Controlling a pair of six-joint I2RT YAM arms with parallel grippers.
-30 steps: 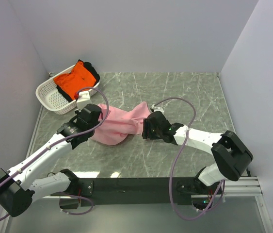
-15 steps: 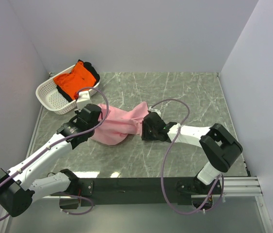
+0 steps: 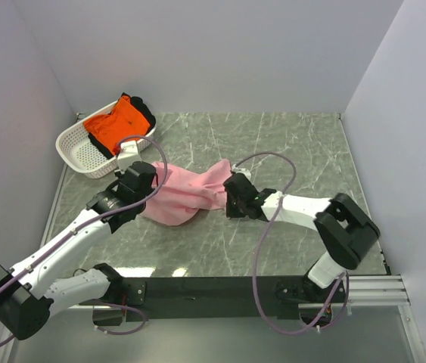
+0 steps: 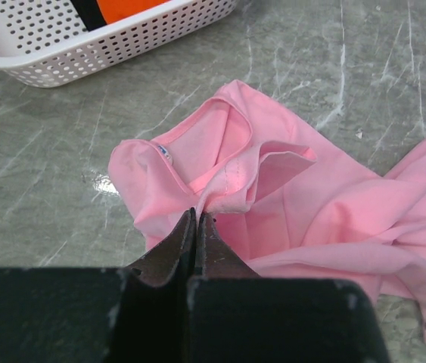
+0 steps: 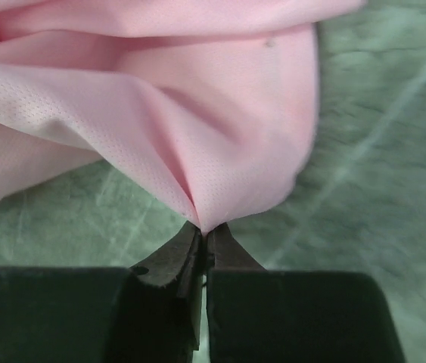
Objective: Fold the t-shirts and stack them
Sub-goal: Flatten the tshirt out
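1. the pink shirt (image 3: 190,195) lies crumpled in the middle of the worktop (image 3: 296,144), drawn into a loose band between the two arms.
2. the left gripper (image 4: 197,219) is clenched on a fold of pink cloth right at the neckline; the collar seam and label show just past its tips.
3. the right gripper (image 5: 203,231) is clenched on a pinch at the shirt's other end, and the fabric fans out from the closed jaws.
4. two grips at opposite ends look meant for lifting and pulling the shirt flat. it is bunched and twisted, so no fold can start yet.
5. the orange shirt (image 3: 118,122) sits in the white basket (image 3: 73,151) at the far left corner, with something dark beside it, well apart from the pink one.
6. the basket stands near the left arm, just beyond the shirt, so a wide pull to that side could knock it.
7. each arm's cable loops close over the cloth and might snag as the arms swing.
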